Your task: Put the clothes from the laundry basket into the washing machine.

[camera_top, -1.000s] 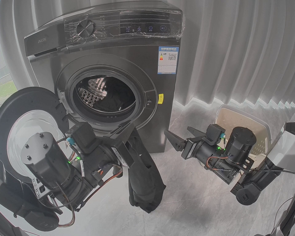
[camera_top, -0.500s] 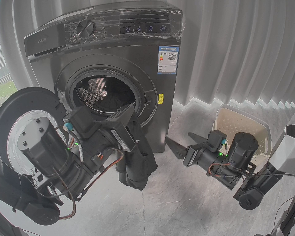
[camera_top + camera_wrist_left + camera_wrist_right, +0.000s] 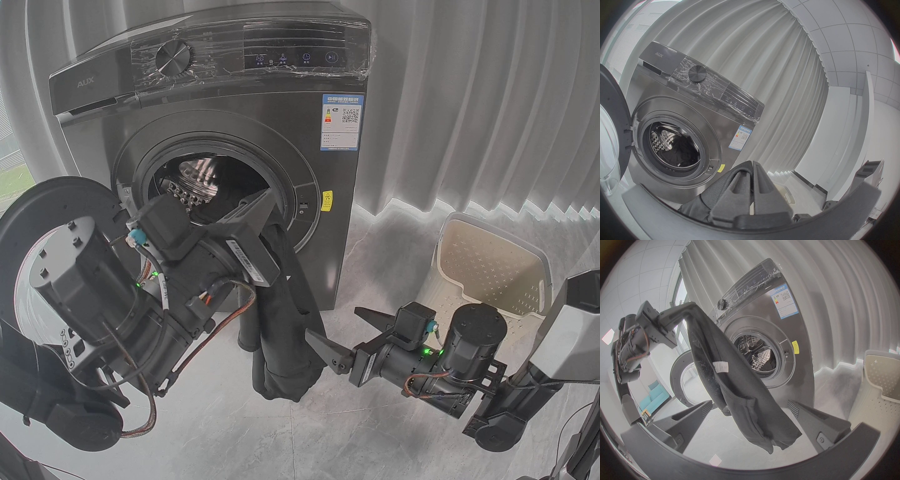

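Grey front-loading washing machine (image 3: 262,131), standing open. The dark cloth garment (image 3: 281,325) is being hung lengthwise downward before its opening by the left gripper (image 3: 257,211), clamped on the top; the right gripper (image 3: 334,325), fingers apart, is being held beside the lower end.

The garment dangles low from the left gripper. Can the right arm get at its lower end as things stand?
Probably yes: the right gripper is open, close beside the hanging dark garment, with nothing between them.

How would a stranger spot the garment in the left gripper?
Find the grey washing machine, door open. Before its opening, the left gripper holds a dark garment hanging toward the floor. Unlike the clothes in the drum, it dangles freely.
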Robot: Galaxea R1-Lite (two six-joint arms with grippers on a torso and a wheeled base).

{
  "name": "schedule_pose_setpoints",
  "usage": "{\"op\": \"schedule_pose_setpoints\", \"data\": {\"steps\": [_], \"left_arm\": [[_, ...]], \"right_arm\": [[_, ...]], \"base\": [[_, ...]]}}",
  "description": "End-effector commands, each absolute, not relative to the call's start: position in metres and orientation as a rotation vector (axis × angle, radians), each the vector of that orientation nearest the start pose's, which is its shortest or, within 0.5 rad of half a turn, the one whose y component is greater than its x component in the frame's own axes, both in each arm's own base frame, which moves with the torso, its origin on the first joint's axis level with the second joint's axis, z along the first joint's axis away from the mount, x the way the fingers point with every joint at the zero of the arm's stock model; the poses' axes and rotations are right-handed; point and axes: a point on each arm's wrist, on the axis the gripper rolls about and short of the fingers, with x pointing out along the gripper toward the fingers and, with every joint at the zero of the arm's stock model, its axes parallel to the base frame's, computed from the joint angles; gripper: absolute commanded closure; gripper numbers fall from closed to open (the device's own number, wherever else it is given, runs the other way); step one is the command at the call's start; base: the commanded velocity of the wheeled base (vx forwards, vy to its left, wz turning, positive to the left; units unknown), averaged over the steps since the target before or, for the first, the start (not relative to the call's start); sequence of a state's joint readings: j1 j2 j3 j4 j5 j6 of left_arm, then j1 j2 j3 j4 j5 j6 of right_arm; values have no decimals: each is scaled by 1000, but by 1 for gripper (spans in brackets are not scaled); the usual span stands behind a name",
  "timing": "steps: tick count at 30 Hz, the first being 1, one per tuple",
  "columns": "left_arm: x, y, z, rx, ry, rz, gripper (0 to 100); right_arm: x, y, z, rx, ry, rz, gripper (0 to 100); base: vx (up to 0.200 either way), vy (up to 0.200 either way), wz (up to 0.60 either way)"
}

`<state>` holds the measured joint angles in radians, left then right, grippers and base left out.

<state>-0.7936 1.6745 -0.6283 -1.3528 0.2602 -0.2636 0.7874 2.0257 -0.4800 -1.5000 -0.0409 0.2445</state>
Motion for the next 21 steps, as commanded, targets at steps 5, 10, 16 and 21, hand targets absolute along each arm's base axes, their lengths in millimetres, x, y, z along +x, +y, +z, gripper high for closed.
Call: {"op": "schedule_pose_setpoints", "data": {"steps": [5,10,16,21], "left_arm": [[197,-196,222,-423,-213,-575,100],[194,-193,227,-432,-228,-576,100],[192,-192,229,-436,-231,-581,100],[190,-194,230,-439,-233,-591,100]], "right_arm": [[238,240,67,202,156,744,0],[245,249,61,206,148,747,0],[256,256,56,212,137,739,0],[265,262,49,216,129,735,0]], "base": [[0,0,0],[0,0,0],[0,0,0],[0,0,0]]}}
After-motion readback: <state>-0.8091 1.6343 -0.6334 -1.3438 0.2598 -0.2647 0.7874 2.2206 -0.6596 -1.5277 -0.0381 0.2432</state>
